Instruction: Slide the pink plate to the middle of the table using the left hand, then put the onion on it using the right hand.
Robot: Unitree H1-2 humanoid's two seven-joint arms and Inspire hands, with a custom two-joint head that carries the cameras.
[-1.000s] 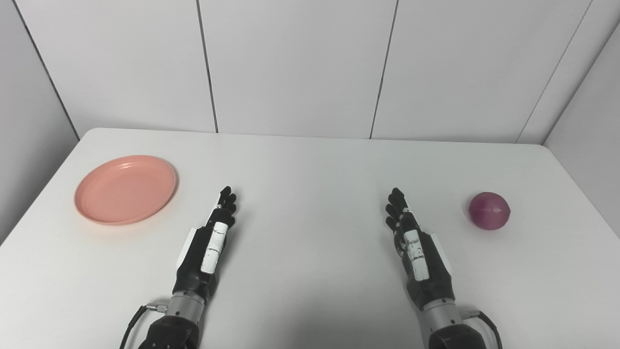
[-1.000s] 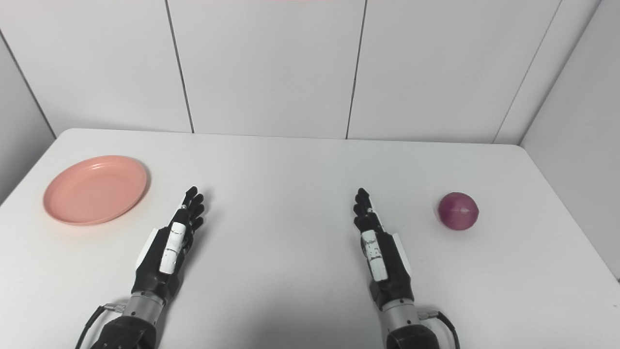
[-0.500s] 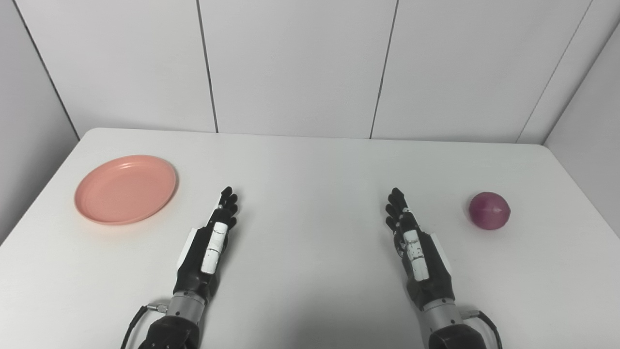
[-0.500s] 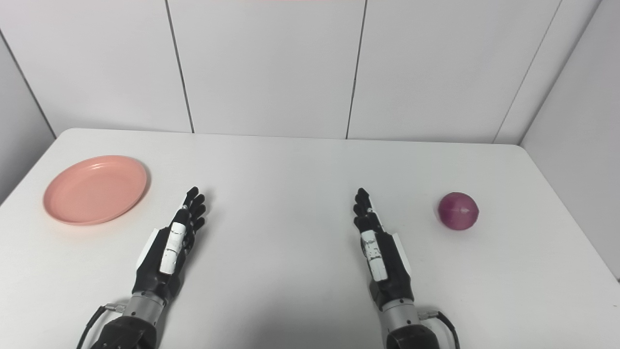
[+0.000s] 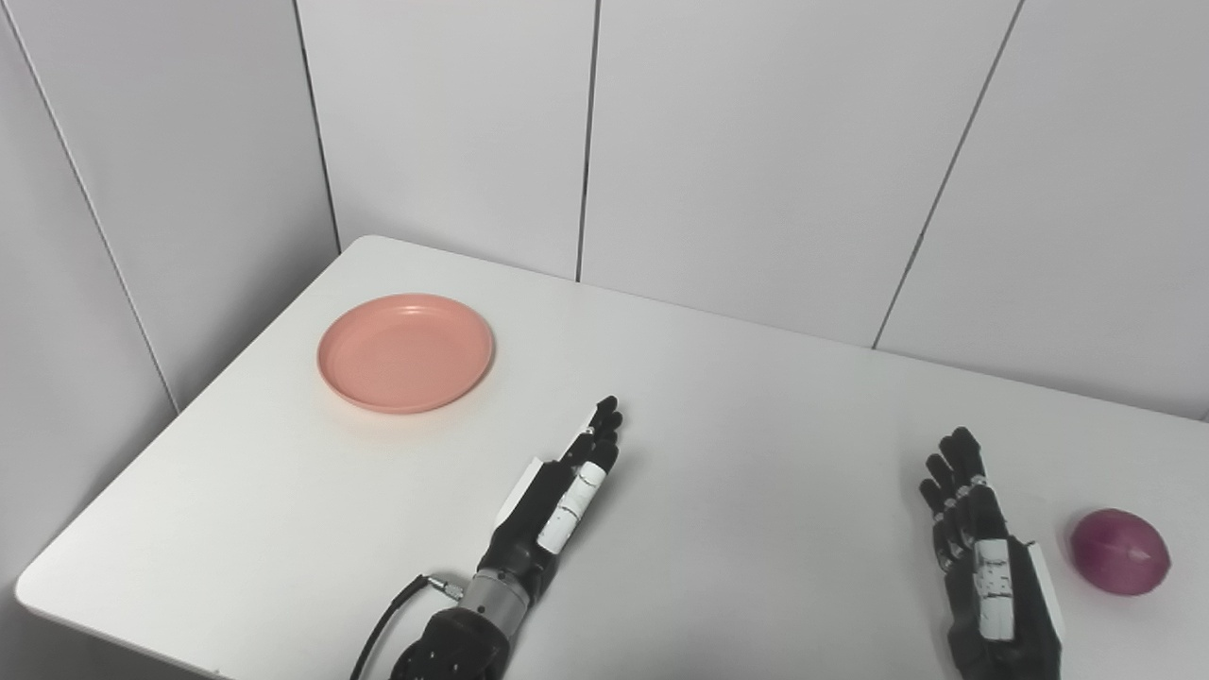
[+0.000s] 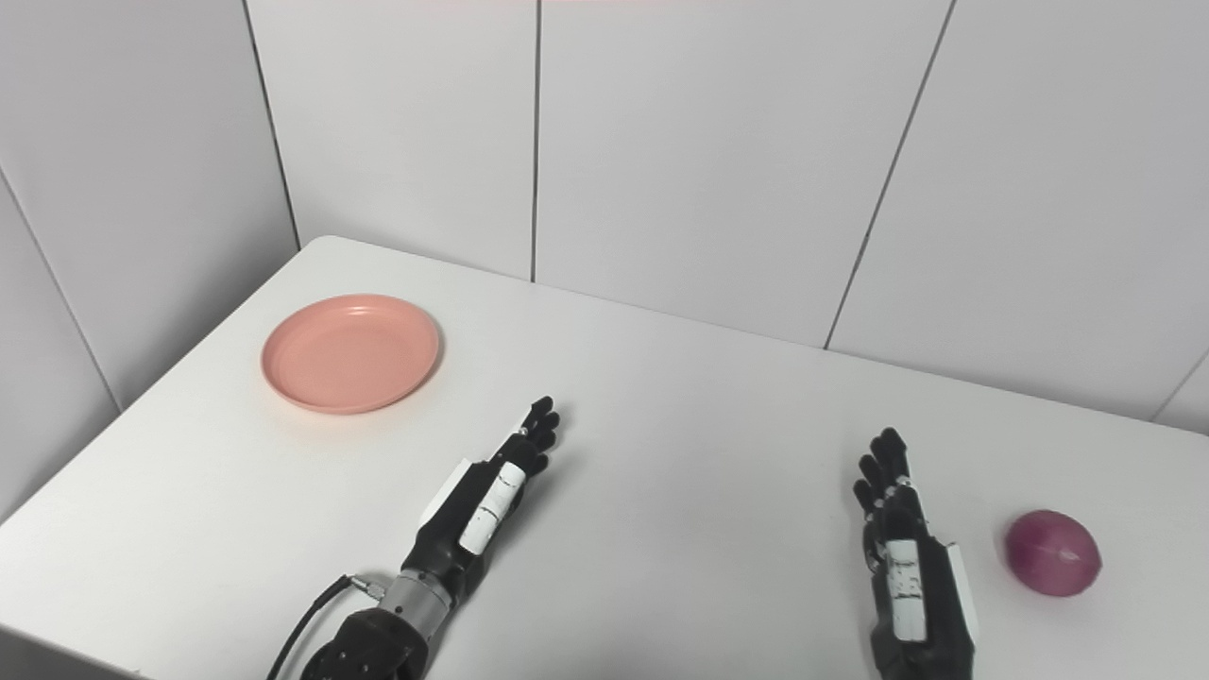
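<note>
The pink plate lies empty at the far left of the white table. A purple-red onion rests at the near right. My left hand lies flat and open near the table's middle front, fingers stretched out toward the back, well to the right of the plate and below it. My right hand is open too, fingers straight, just left of the onion without touching it. Neither hand holds anything.
Grey wall panels close off the table at the back and left. The table's left corner edge is near the bottom left. A cable trails from the left wrist.
The whole picture has shifted: the camera has turned to the left, so plate, hands and onion all appear further right. Both hands have moved slightly; the objects themselves seem not to have moved.
</note>
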